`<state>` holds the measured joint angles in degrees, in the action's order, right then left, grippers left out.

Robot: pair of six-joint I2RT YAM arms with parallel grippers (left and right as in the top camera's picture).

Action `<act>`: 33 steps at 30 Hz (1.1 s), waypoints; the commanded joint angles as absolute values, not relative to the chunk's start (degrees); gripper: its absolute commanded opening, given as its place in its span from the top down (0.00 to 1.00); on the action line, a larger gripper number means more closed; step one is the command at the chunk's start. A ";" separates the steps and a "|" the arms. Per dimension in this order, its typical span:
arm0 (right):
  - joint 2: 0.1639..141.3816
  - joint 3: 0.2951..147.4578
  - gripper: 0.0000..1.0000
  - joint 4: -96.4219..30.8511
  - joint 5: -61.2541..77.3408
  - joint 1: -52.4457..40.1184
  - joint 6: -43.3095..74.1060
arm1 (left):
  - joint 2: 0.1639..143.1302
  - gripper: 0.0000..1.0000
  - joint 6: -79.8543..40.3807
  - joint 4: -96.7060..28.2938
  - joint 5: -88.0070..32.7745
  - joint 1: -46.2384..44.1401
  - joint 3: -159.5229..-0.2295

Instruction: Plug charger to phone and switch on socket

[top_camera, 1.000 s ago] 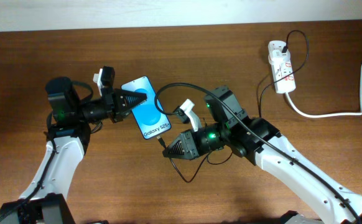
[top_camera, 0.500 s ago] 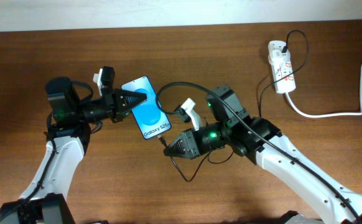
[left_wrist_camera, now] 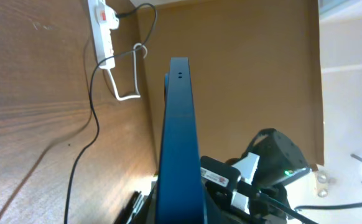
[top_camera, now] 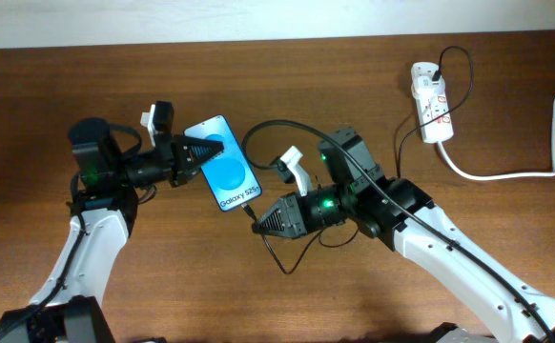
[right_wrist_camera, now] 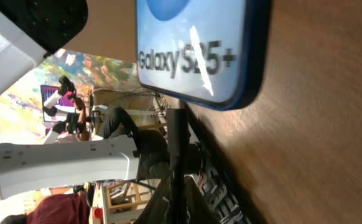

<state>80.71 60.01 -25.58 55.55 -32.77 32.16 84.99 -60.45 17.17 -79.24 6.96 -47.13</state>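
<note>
The phone (top_camera: 228,175) with its blue "Galaxy S25+" screen is held off the table at an angle by my left gripper (top_camera: 204,152), which is shut on its upper end. In the left wrist view the phone (left_wrist_camera: 176,143) shows edge-on between the fingers. My right gripper (top_camera: 257,222) is shut on the plug end of the thin black charger (top_camera: 282,128); the tip sits just below the phone's bottom edge (right_wrist_camera: 206,56). The charger plug (right_wrist_camera: 176,134) points at that edge. The white socket (top_camera: 430,101) lies at the far right, with a black plug in it.
A thick white cord (top_camera: 516,173) runs from the socket to the right edge. The black cable loops over my right arm and trails on the table (top_camera: 282,267) in front of it. The socket and cable also show in the left wrist view (left_wrist_camera: 104,28).
My right gripper has moved slightly toward the phone's bottom edge with the charger tip. The cable loop above it has risen. The left arm holds the phone nearly still.
</note>
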 commanded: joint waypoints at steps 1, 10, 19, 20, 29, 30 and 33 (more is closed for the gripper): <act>80.75 60.53 0.96 -22.44 53.74 -32.40 33.95 | 85.08 1.00 -59.44 17.39 -81.62 6.81 -47.83; 81.73 60.53 0.96 -20.69 51.29 -34.11 33.91 | 85.08 1.00 -59.48 16.97 -82.19 6.81 -47.83; 83.74 60.53 0.96 -20.71 50.59 -34.06 32.49 | 85.08 1.00 -60.77 16.97 -86.91 6.81 -47.83; 83.74 60.53 0.96 -20.73 50.72 -34.06 31.73 | 85.08 1.00 -60.75 16.97 -87.72 6.81 -47.83; 83.74 60.53 0.96 -19.79 50.72 -34.00 30.26 | 85.08 1.00 -60.71 17.02 -90.11 6.81 -47.83; 83.74 60.53 0.96 -19.03 50.74 -34.00 30.46 | 85.08 1.00 -60.69 17.02 -90.13 6.81 -47.83; 83.74 60.55 0.96 -17.39 50.72 -34.00 30.46 | 85.08 1.00 -60.29 17.02 -90.13 6.81 -47.83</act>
